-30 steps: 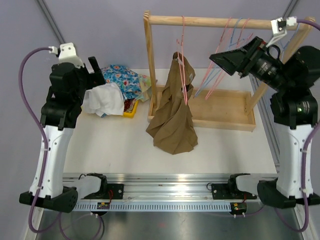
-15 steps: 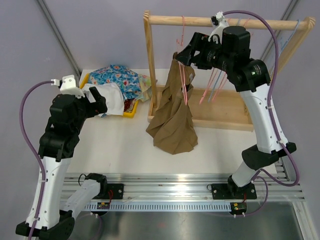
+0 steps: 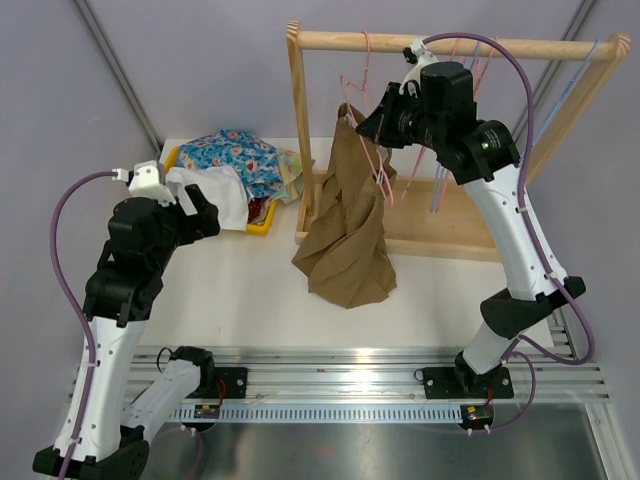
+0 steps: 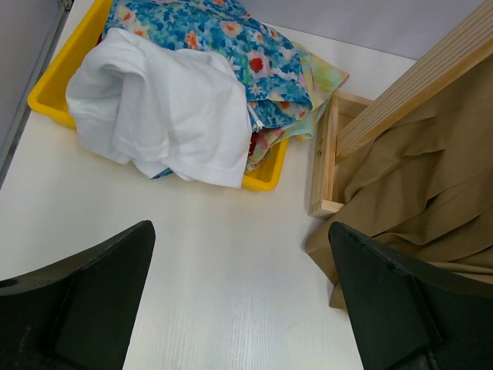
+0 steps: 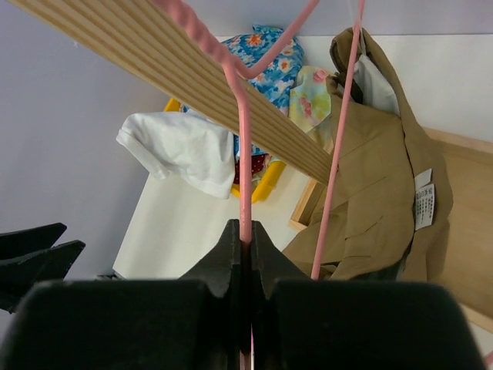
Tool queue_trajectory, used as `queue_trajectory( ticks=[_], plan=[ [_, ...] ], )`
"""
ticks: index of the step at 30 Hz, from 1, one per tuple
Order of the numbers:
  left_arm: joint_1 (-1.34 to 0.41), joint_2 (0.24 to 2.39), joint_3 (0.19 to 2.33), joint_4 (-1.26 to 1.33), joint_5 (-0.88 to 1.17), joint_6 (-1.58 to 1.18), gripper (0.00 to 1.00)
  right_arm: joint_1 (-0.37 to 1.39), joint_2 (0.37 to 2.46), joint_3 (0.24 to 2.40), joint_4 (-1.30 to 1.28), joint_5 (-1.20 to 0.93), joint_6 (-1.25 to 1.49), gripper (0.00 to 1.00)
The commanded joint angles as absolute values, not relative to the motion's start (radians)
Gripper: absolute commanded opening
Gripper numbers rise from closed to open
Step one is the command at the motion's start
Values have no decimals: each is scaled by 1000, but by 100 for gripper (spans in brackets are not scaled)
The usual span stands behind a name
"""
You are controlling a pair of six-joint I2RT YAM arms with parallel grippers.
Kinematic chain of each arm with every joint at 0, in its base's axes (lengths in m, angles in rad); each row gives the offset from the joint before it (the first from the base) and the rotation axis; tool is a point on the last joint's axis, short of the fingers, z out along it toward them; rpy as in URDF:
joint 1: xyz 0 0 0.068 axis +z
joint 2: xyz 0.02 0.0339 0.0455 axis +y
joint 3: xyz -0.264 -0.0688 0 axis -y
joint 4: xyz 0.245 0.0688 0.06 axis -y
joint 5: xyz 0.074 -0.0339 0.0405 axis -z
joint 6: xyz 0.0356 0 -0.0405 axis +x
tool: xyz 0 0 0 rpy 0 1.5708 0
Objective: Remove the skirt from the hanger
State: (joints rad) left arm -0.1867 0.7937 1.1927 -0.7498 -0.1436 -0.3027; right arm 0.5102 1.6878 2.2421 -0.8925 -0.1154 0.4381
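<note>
Pink wire hanger (image 5: 244, 154), tan fabric skirt (image 3: 345, 230) lying below it, sits clamped tight in my right gripper (image 5: 243, 228). My left gripper (image 4: 240, 231) gapes empty near the far-left corner.

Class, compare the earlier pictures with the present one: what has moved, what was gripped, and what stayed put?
The right hand swung in from the right side to the rack and closed on the hanger. The left hand, open, dropped lower, towards the near edge. The skirt still lies over the rack's base; the clothes in the bin lie unchanged.
</note>
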Motion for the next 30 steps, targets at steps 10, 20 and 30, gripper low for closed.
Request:
queue_trajectory(
  ticks=[10,20,30],
  plan=[
    [-241,781,1215,-660,34,-295,99,520,1795,2597,-960,-68,396,0],
    [-739,1028,1434,-543,-138,-232,99,520,1645,2378,-851,-58,422,0],
    [-943,1245,1404,-212,-15,-221,99,518,1569,2338,-841,-67,425,0]
  ],
)
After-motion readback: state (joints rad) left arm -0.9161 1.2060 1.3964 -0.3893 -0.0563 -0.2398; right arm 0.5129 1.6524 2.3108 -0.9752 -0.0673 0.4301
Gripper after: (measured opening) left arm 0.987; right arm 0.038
